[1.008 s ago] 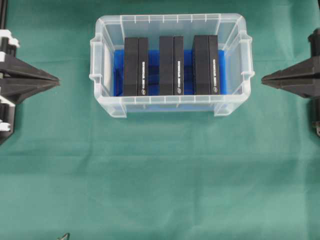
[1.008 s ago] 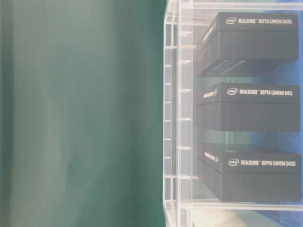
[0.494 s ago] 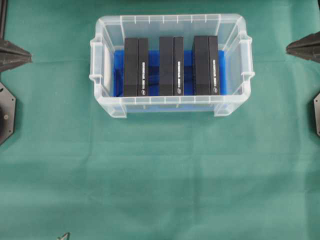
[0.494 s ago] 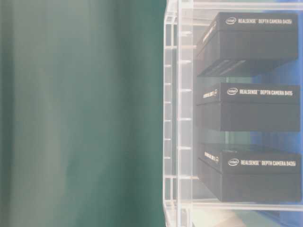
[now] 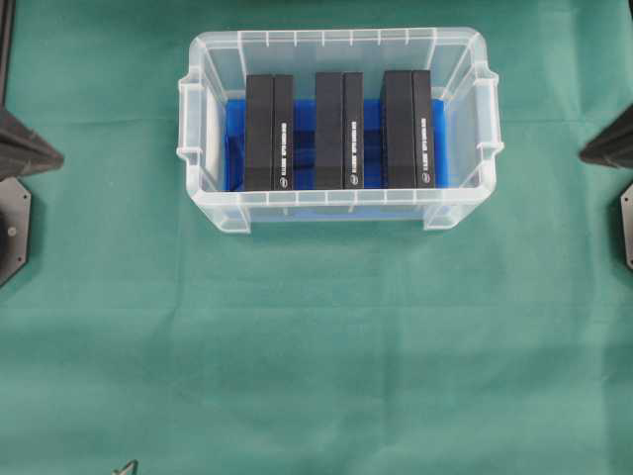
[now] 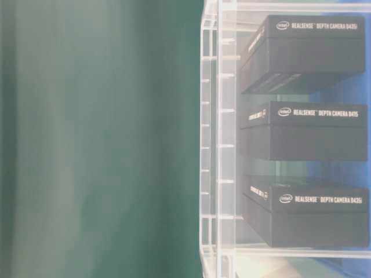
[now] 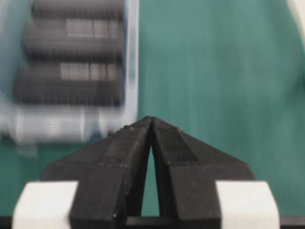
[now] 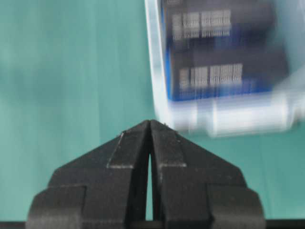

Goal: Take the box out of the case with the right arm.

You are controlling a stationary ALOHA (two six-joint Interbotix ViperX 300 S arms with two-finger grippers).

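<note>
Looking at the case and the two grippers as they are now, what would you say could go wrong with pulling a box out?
The right gripper is shut with its tips together; it must open before reaching in. Three black boxes stand close together in the clear case, so fingers might jam between neighbours or catch the rim. The light case could lift along with a box.
</note>
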